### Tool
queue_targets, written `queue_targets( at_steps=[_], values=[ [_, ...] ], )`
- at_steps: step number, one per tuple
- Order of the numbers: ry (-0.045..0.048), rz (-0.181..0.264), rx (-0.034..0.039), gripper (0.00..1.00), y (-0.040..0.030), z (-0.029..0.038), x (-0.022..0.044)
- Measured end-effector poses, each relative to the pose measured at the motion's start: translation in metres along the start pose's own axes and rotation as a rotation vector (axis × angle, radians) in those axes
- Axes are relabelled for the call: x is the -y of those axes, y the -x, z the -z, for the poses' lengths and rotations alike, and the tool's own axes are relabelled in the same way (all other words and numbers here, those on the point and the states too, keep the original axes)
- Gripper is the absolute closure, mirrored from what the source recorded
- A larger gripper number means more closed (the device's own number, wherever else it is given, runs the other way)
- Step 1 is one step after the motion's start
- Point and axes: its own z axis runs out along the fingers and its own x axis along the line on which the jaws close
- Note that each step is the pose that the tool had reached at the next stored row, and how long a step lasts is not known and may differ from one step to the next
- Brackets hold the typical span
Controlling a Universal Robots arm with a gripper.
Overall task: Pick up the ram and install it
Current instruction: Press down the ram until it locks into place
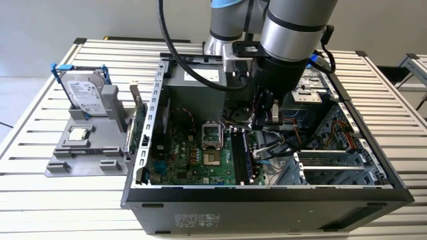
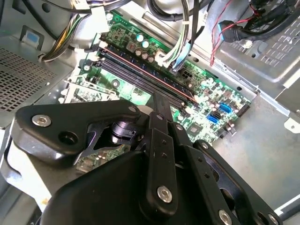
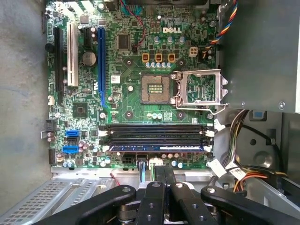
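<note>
Reaching down into the open computer case (image 1: pixel 267 192) with the arm, gripper (image 3: pixel 163 174) low above the motherboard (image 3: pixel 84 112). Fingers (image 3: pixel 168 177) pressed together, nothing seen between them. Ram (image 3: pixel 154 147) lying in the memory slot nearest the gripper, apparently seated, though hard to confirm from this angle; other memory slots (image 3: pixel 154 131) just beside it. CPU socket (image 3: pixel 154 89) with bracket lifted open. At the exterior view's left, hard drive (image 1: pixel 87 95) standing on a grey tray (image 1: pixel 83 162) well apart from the case.
</note>
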Motion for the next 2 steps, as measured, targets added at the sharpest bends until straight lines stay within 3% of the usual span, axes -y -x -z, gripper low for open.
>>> queue_targets(
  at_steps=[2],
  values=[
    [0.0000,0.000,0.0000,1.00,0.0000,0.0001,0.0000]
  ],
)
